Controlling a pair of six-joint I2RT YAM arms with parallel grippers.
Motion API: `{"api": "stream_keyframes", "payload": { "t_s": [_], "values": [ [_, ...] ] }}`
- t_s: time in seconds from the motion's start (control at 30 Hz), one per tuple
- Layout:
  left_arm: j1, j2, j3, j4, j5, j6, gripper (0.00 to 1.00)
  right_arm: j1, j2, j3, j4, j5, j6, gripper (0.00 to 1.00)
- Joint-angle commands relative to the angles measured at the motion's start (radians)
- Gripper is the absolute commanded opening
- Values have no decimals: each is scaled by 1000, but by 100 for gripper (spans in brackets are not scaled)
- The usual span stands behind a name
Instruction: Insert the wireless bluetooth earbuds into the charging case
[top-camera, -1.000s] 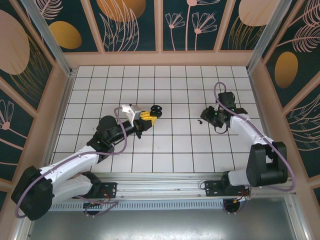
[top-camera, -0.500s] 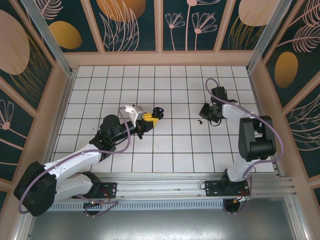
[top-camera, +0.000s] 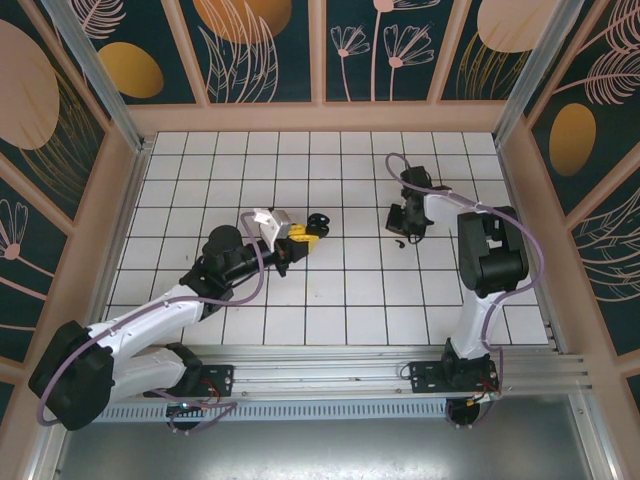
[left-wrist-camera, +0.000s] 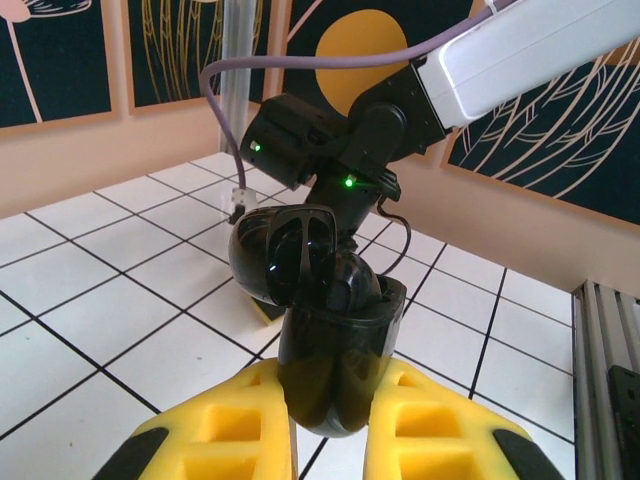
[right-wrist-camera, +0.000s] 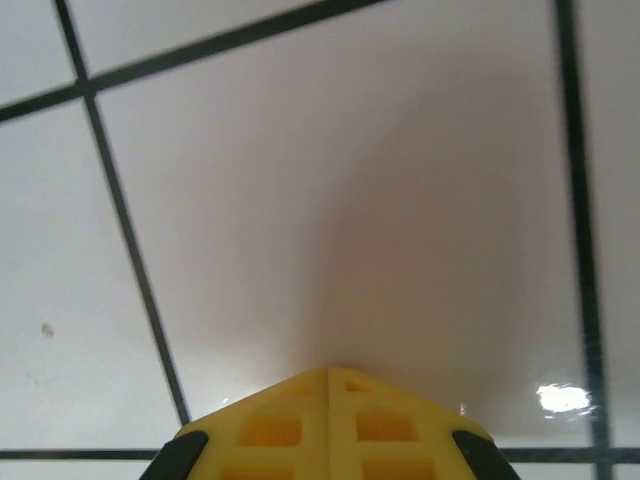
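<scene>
Left hand (left-wrist-camera: 330, 405) clamped on open black charging case (left-wrist-camera: 335, 320) (base hidden); right hand (right-wrist-camera: 330, 380) together

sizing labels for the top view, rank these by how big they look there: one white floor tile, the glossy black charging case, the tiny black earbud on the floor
1. white floor tile
2. glossy black charging case, slightly smaller, though held up nearer the camera
3. tiny black earbud, by far the smallest

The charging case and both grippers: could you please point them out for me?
charging case (left-wrist-camera: 335, 330): left wrist view, its black lower body.
left gripper (left-wrist-camera: 330, 378): left wrist view, between the yellow fingertips clamping the case.
right gripper (right-wrist-camera: 330, 372): right wrist view, where the shut yellow fingertips meet.
</scene>
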Motion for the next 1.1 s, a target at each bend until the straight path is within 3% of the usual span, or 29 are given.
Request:
{"api": "stream_keyframes", "payload": {
  "t_s": [0.0,0.73,0.93,1.07],
  "values": [
    [-5,8,30,-7,9,33,2,24,-13,-30,-47,30,-25,0],
    [-6,-26,-8,25,9,-7,3,163,-351,-209,-102,64,42,0],
    [-5,-27,-11,34,11,-10,3,115,-461,-239,-76,61,86,1],
    [-6,-29,-15,36,13,-17,3,14,-507,-323,-12,-46,110,5]
  ]
}}
